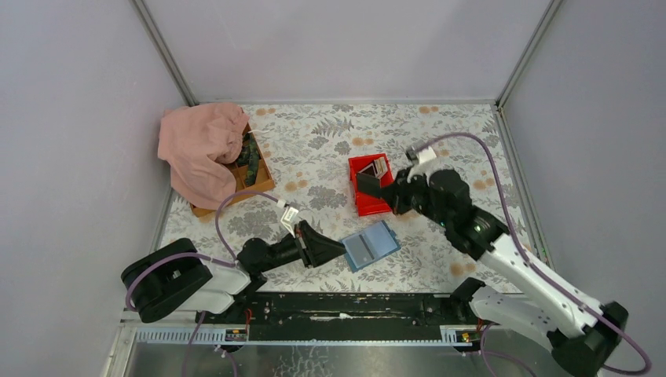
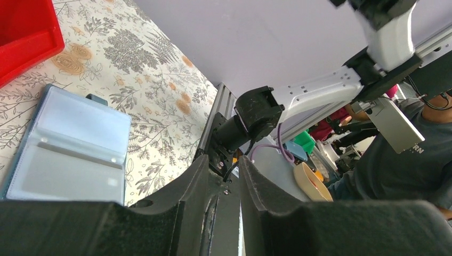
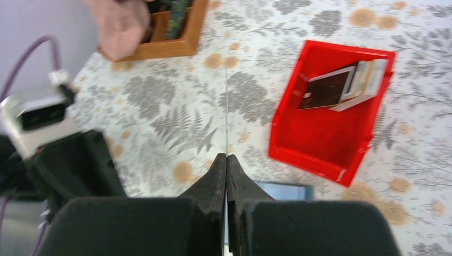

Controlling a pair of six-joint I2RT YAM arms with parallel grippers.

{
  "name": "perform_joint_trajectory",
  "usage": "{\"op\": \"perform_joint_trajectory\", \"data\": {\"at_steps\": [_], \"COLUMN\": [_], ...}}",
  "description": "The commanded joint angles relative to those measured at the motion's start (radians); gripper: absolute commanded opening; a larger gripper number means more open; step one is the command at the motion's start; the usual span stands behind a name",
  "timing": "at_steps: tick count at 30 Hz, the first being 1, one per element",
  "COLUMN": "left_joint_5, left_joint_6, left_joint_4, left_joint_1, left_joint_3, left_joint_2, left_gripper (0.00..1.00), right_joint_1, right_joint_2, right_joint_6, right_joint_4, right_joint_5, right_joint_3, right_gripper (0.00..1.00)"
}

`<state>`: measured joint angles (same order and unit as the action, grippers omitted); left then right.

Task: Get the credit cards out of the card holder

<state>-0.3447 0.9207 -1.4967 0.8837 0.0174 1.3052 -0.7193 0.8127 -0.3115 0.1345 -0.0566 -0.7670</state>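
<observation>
Your right gripper [image 3: 226, 158] is pinched shut on a thin credit card [image 3: 226, 106], seen edge-on, near the red bin [image 3: 320, 136] that holds the other cards [image 3: 341, 88]. Your left gripper [image 2: 224, 178], its fingers narrowly apart and empty, sits just beside the open card holder [image 2: 69, 144].

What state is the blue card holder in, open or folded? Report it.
Open: the card holder lies spread flat on the table, both inner sleeves facing up.
</observation>
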Motion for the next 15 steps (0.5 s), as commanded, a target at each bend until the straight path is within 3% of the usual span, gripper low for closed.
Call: {"op": "perform_joint_trajectory", "data": {"at_steps": [1, 7, 15], "left_joint_5": [-0.013, -0.011, -0.002], "left_joint_6": [-0.022, -0.034, -0.066], "left_joint_4": [-0.037, 0.019, 0.132], "left_joint_1": [0.003, 0.003, 0.003], "left_joint_3": [-0.019, -0.029, -0.021], "left_joint_2": [-0.010, -0.065, -0.133], "left_gripper": [0.34, 0.34, 0.33], "right_joint_1": [0.110, 0.323, 0.416], "right_joint_2": [0.184, 0.449, 0.681], "right_joint_6": [0.075, 0.107, 0.109], "right_joint_4": [0.101, 0.174, 0.205], "right_joint_5": [0.044, -0.140, -0.341], "right_joint_3": [-0.194, -0.405, -0.546], "right_gripper": [0.00, 0.00, 0.00]}}
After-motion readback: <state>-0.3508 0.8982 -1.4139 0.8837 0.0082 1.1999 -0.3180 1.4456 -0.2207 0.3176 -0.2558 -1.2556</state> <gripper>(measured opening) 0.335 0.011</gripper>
